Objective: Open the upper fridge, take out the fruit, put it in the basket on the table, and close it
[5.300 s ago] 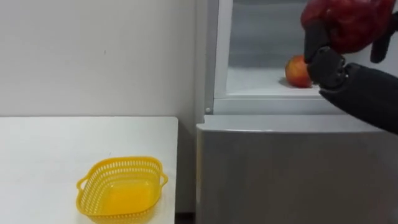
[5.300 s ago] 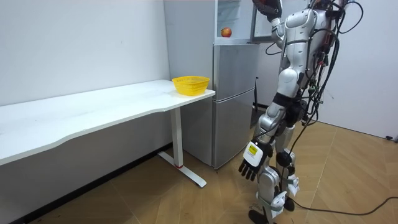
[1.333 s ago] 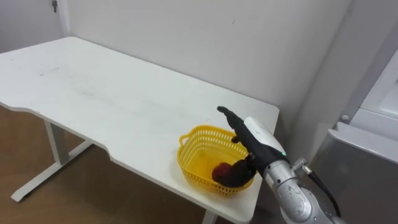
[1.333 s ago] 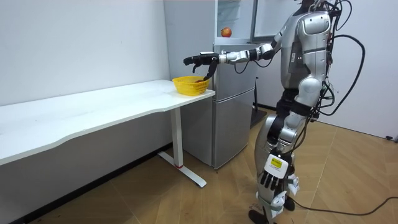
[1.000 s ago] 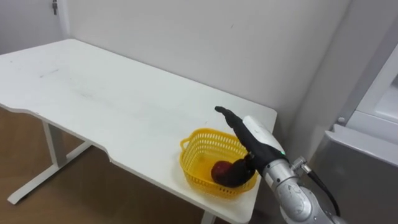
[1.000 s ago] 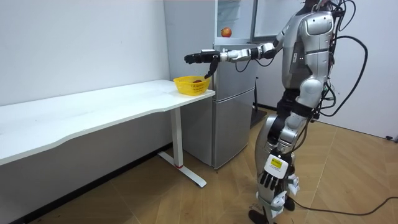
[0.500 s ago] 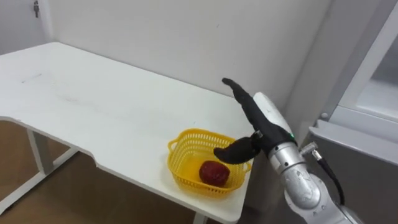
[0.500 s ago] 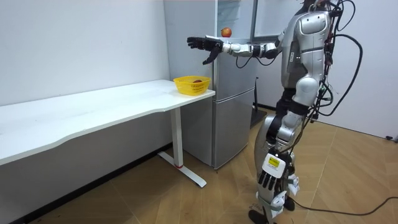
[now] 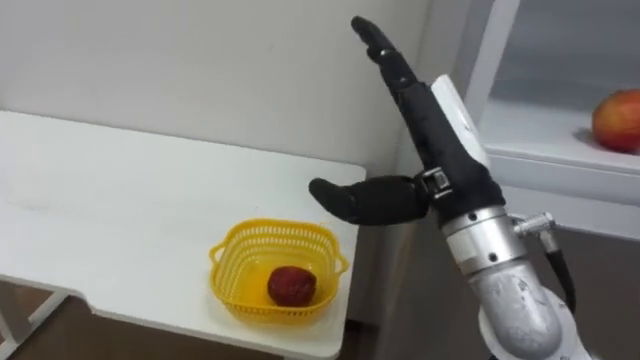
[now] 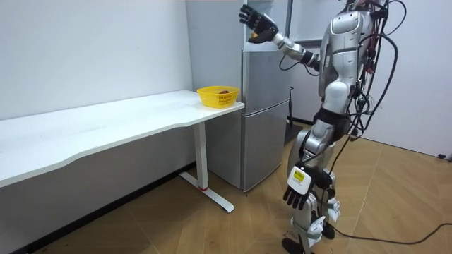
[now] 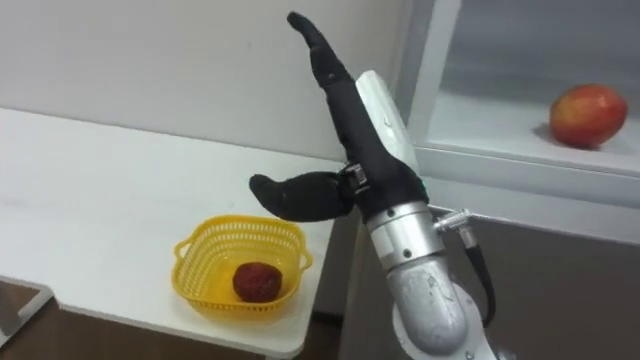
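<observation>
Red apple (image 9: 617, 120) on fridge shelf (image 9: 540, 118) lies right of your R hand (image 9: 437, 150) (fingers straight, thumb spread, empty); L hand (image 10: 296, 190) hangs low.

- My two head eyes sit side by side and look down, close in, past the raised right hand (image 9: 440, 150) to the surface (image 9: 120, 200), the yellow basket (image 9: 225, 262) and the open fridge (image 9: 545, 135).
- Both eyes share that whole scene, slightly offset.
- My room camera stands well off, seeing the whole robot before the fridge, with the surface at its left.
</observation>
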Motion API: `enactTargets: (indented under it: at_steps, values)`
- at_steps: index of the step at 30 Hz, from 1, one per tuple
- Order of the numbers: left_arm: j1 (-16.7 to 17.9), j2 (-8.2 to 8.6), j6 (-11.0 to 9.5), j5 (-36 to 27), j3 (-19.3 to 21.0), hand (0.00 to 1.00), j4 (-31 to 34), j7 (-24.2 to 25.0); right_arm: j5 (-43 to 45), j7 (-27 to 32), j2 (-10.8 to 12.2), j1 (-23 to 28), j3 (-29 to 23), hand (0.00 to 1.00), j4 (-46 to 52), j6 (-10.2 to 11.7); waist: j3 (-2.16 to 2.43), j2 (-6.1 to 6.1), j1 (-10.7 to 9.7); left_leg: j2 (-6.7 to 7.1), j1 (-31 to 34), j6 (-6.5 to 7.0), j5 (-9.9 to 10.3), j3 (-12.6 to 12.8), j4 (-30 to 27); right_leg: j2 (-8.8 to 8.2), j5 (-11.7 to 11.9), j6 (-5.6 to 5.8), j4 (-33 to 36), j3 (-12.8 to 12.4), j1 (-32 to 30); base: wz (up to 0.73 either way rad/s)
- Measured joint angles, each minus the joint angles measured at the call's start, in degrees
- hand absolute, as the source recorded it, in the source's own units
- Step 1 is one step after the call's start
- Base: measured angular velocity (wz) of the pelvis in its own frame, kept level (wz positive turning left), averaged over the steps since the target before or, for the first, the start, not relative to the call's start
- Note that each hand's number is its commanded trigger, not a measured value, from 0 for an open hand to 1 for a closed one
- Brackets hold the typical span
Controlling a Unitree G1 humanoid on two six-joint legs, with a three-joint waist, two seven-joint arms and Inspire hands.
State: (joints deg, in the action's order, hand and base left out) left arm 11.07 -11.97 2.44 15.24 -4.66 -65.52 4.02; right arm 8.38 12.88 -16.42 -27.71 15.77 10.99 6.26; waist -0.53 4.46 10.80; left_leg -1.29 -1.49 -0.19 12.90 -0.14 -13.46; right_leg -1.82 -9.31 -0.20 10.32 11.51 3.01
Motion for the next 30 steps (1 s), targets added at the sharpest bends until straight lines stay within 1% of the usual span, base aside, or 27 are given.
enactTargets:
  at_steps: [1, 3, 4, 6, 7, 9, 10, 11, 12, 13, 14, 15, 16, 17, 20, 23, 25, 26, 30]
  values:
    - [-0.1, 0.00, -0.3, 0.0, 0.0, 0.00, -0.3, 0.0, 0.0, 0.0, -0.1, 0.4, -0.2, 0.00, 1.0, 0.1, -0.03, -0.05, -0.5, -0.07, -0.2, 0.00, 0.0, 0.3, 0.2, 0.05, 0.0, 0.00, 0.3, -0.3, -0.1, -0.16]
    - [-0.3, -0.03, -0.5, 0.1, 0.1, 0.00, -1.0, -0.1, 0.1, 0.0, 0.0, 2.0, -1.8, 0.00, 3.7, 1.3, -0.12, -0.38, -1.9, -0.21, -0.9, -0.01, 0.0, 1.2, 0.9, 0.19, 0.0, -0.03, 0.4, -0.8, 0.0, -0.21]
    - [-0.3, -0.01, -0.5, 0.1, 0.1, 0.00, -1.0, -0.1, 0.1, 0.0, 0.0, 2.3, -2.4, 0.00, 4.2, 1.7, -0.08, -0.34, -2.4, -0.21, -0.9, 0.00, 0.0, 1.3, 0.9, 0.19, 0.0, -0.04, 0.4, -0.8, 0.0, -0.16]
    - [-0.3, 0.22, -1.0, 0.0, 0.0, 0.00, -1.0, -0.1, -0.1, 0.1, 0.1, 3.4, -5.3, 0.00, 6.8, 2.3, -0.04, -0.33, -4.2, -0.35, -1.1, 0.01, 0.0, 2.0, 0.9, 0.31, 0.2, -0.09, 0.5, -1.4, -0.1, -0.12]
    - [-0.3, 0.23, -1.2, 0.0, 0.0, 0.00, -1.0, -0.1, -0.4, 0.3, 0.1, 3.8, -6.0, 0.00, 7.7, 2.5, -0.04, -0.35, -4.4, -0.36, -1.1, 0.01, 0.0, 2.0, 1.0, 0.32, 0.2, -0.09, 0.5, -1.5, -0.2, -0.14]
    - [-0.3, 0.33, -1.4, 0.0, -0.1, 0.00, -1.2, -0.2, -2.1, 1.7, 0.4, 5.3, -7.8, 0.00, 10.2, 4.2, 0.12, -0.65, -5.7, -0.46, -1.5, 0.00, 0.0, 2.6, 1.1, 0.46, 0.3, -0.13, 0.5, -2.1, -0.1, -0.12]
    - [-0.2, 0.36, -1.5, 0.0, -0.1, 0.00, -1.4, -0.2, -2.4, 2.1, 0.4, 5.6, -8.2, 0.00, 10.5, 4.9, 0.15, -0.78, -6.0, -0.47, -1.7, 0.00, 0.0, 2.7, 1.2, 0.47, 0.3, -0.14, 0.5, -2.2, -0.1, -0.15]
    - [-0.2, 0.47, -1.5, 0.0, -0.1, 0.00, -1.5, -0.6, -2.8, 3.0, 0.6, 6.8, -8.6, 0.00, 11.2, 5.7, 0.32, -1.14, -6.1, -0.58, -2.1, 0.00, 0.0, 3.2, 1.3, 0.65, 0.3, -0.15, 0.5, -2.9, -0.1, -0.16]
    - [-0.2, 0.57, -1.6, 0.0, -0.1, 0.00, -1.4, -1.0, -2.7, 3.5, 0.7, 7.6, -8.7, 0.00, 11.8, 5.7, 0.43, -1.34, -6.2, -0.66, -2.2, 0.00, 0.0, 3.4, 1.4, 0.75, 0.4, -0.16, 0.4, -3.2, -0.1, -0.22]
    - [-0.1, 0.73, -1.6, 0.0, -0.1, 0.00, -1.4, -1.3, -2.1, 3.9, 1.0, 9.4, -8.7, 0.00, 12.8, 6.2, 0.66, -1.76, -6.2, -0.79, -2.4, -0.01, 0.0, 3.7, 1.7, 0.91, 0.5, -0.19, 0.4, -3.5, -0.1, -0.17]
    - [-0.1, 0.91, -1.6, 0.0, -0.1, 0.00, -1.4, -1.6, -1.4, 4.1, 1.2, 10.8, -8.7, 0.00, 13.2, 6.5, 0.66, -2.14, -6.7, -0.88, -2.9, -0.02, 0.0, 4.1, 2.0, 0.98, 0.5, -0.22, 0.4, -3.7, 0.0, -0.12]
    - [-0.1, 1.05, -1.6, 0.0, -0.1, 0.00, -1.4, -1.9, -1.2, 4.1, 1.4, 11.2, -8.7, 0.00, 13.1, 6.6, 0.58, -2.29, -7.3, -0.92, -3.1, -0.02, 0.0, 4.1, 2.1, 1.00, 0.5, -0.23, 0.4, -3.7, 0.1, -0.06]
    - [0.2, 1.38, -1.6, 0.1, -0.1, 0.00, -1.4, -2.4, -1.1, 4.1, 1.6, 11.8, -8.9, 0.00, 13.1, 6.7, 0.48, -2.69, -7.8, -0.93, -3.1, -0.03, 0.0, 4.1, 2.2, 1.01, 0.5, -0.24, 0.4, -3.7, 0.2, -0.04]
    - [0.4, 1.67, -1.6, 0.1, -0.1, 0.00, -1.4, -2.7, -1.0, 4.1, 1.6, 12.4, -9.9, 0.00, 13.2, 6.7, 0.56, -2.89, -8.2, -0.94, -3.1, -0.03, 0.0, 4.3, 2.2, 1.03, 0.5, -0.24, 0.4, -3.8, 0.2, -0.04]
    - [0.8, 2.04, -1.7, 0.1, -0.1, 0.00, -1.4, -2.8, -1.4, 5.2, 1.7, 12.6, -13.1, 0.00, 13.4, 6.9, 0.49, -3.45, -9.1, -1.02, -3.1, -0.08, 0.0, 4.7, 2.5, 1.12, 0.5, -0.24, 0.4, -4.2, 0.0, -0.06]
    - [0.9, 2.17, -1.8, 0.0, 0.0, 0.00, -1.4, -2.8, -1.4, 7.0, 1.6, 13.5, -15.5, 0.00, 14.5, 7.0, 0.51, -3.39, -9.3, -1.06, -3.2, -0.16, -0.1, 4.8, 2.7, 1.24, 0.5, -0.24, 0.4, -4.4, -0.2, -0.05]
    - [1.0, 2.26, -2.1, 0.1, -0.1, 0.00, -1.4, -2.7, -1.5, 7.6, 1.6, 13.5, -15.6, 0.00, 14.6, 7.3, 0.52, -3.30, -9.4, -1.08, -3.3, -0.16, -0.1, 5.0, 2.8, 1.28, 0.5, -0.24, 0.3, -4.7, -0.2, -0.05]
    - [1.0, 2.19, -2.1, 0.1, 0.0, 0.00, -1.5, -2.6, -1.6, 7.6, 1.6, 13.5, -15.8, 0.00, 14.2, 7.6, 0.47, -3.10, -9.6, -1.08, -3.4, -0.16, -0.1, 5.0, 2.8, 1.28, 0.5, -0.24, 0.3, -4.7, -0.1, -0.04]
    - [1.2, 1.76, -2.2, 0.1, 0.1, 0.00, -1.5, -2.6, -3.9, 7.5, 1.6, 13.6, -16.3, 0.00, 11.8, 7.8, 0.44, -2.20, -9.7, -1.06, -4.1, -0.16, -0.1, 5.2, 3.2, 1.29, 0.5, -0.24, 0.3, -4.9, 0.2, -0.03]
